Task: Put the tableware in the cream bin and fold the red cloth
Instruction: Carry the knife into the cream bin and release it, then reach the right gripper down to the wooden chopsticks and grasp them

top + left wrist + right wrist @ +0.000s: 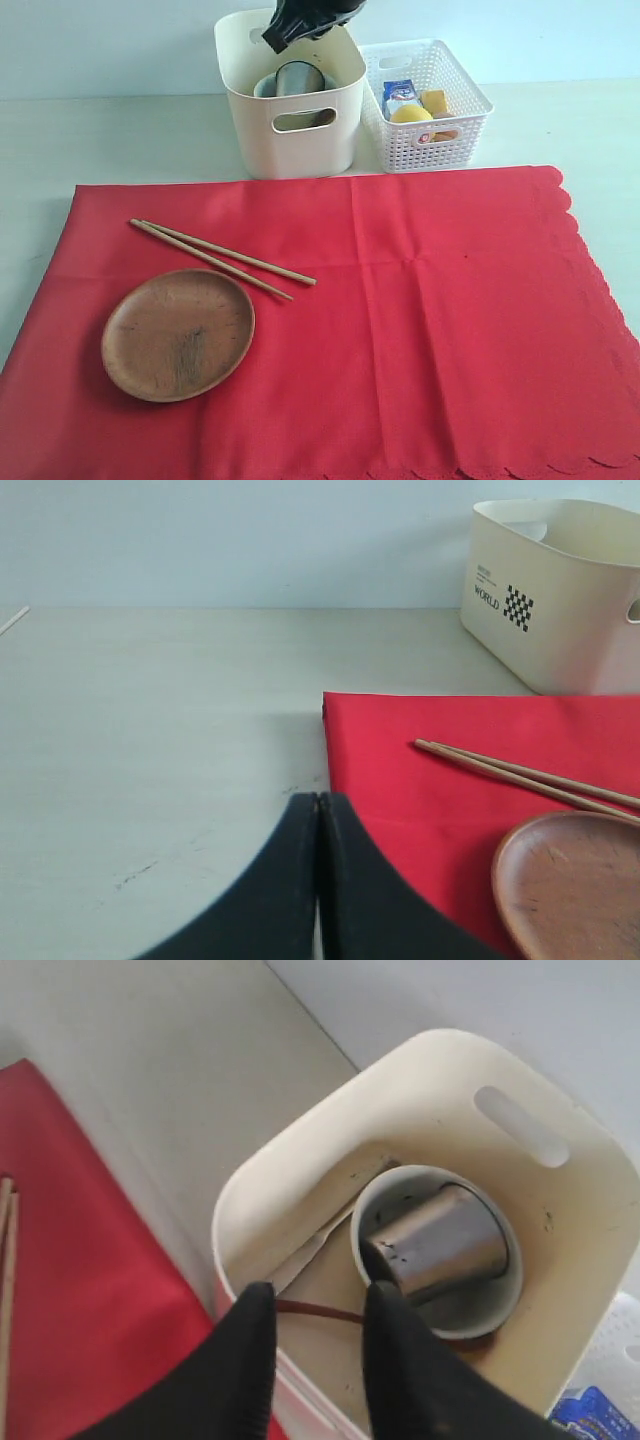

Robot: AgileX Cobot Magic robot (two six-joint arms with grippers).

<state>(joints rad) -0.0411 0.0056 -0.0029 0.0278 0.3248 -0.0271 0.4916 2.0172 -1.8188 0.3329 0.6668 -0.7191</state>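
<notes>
Tabletop [100,140]: lattice basket [455,140] beside cream bin [290,150]; chopsticks [225,251], plate [178,335] on red cloth [450,320].

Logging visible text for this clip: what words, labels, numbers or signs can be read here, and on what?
"WORLD": on the side wall of the cream bin, beside a black-and-white checkered patch.
Small print just above it: too small to read.
Blue label on the carton in the white basket: too blurred to read.
No other text shows.
</notes>
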